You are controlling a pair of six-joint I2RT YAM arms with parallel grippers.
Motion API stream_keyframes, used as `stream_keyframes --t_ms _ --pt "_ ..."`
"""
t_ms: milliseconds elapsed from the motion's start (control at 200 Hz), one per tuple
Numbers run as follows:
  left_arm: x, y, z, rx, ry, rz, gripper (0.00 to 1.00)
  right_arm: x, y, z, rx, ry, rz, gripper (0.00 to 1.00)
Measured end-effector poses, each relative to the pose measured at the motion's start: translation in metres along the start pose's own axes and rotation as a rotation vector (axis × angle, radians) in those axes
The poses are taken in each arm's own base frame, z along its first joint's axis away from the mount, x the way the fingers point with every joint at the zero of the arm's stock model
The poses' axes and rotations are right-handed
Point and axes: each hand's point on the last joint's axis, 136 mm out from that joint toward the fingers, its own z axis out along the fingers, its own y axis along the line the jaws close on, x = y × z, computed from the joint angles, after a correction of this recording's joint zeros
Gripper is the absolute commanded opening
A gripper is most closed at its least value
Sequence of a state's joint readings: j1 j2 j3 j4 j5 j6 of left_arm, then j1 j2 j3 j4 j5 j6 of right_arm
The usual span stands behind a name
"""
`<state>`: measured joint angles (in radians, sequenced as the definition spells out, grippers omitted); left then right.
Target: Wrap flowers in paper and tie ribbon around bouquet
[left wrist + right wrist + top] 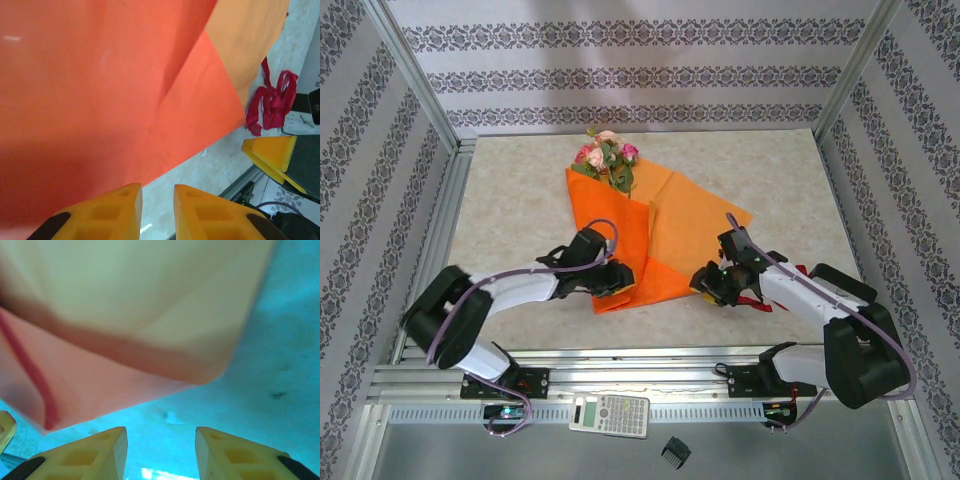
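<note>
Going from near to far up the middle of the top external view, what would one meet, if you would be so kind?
small black piece → calculator → paper → flowers

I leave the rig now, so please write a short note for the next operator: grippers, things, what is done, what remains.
Left gripper: open, empty, at the near corner of the orange paper.
Right gripper: open, empty, at the paper's near right edge.
Flowers: heads at the paper's far corner.
Ribbon: bunched on the table by the right arm, untied.
Done: left side of the paper folded over; right flap lies flat.
Left: finish the wrap, tie the ribbon.
</note>
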<state>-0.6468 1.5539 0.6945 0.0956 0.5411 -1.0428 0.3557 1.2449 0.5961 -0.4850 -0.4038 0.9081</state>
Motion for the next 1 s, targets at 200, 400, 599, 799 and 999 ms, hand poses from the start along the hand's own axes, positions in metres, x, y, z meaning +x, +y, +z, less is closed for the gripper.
stream_keyframes --t_ms 200,400,599,799,999 --pt "0.010 0.016 0.028 -0.043 0.041 -0.011 0.20 -0.015 -0.004 0.008 -0.023 -0.039 -0.013 0.32" --pt "0.008 0.017 0.032 -0.044 0.033 -0.009 0.20 -0.026 -0.001 0.022 -0.033 -0.050 -0.028 0.26" --pt "0.007 0.016 0.032 -0.041 0.031 -0.007 0.20 -0.031 0.002 0.024 -0.044 -0.065 -0.035 0.19" --pt "0.005 0.014 0.032 -0.037 0.029 -0.005 0.20 -0.031 -0.002 0.017 -0.023 -0.090 -0.024 0.36" --pt "0.005 0.015 0.033 -0.040 0.031 -0.006 0.20 -0.031 -0.006 0.012 -0.009 -0.111 -0.011 0.33"
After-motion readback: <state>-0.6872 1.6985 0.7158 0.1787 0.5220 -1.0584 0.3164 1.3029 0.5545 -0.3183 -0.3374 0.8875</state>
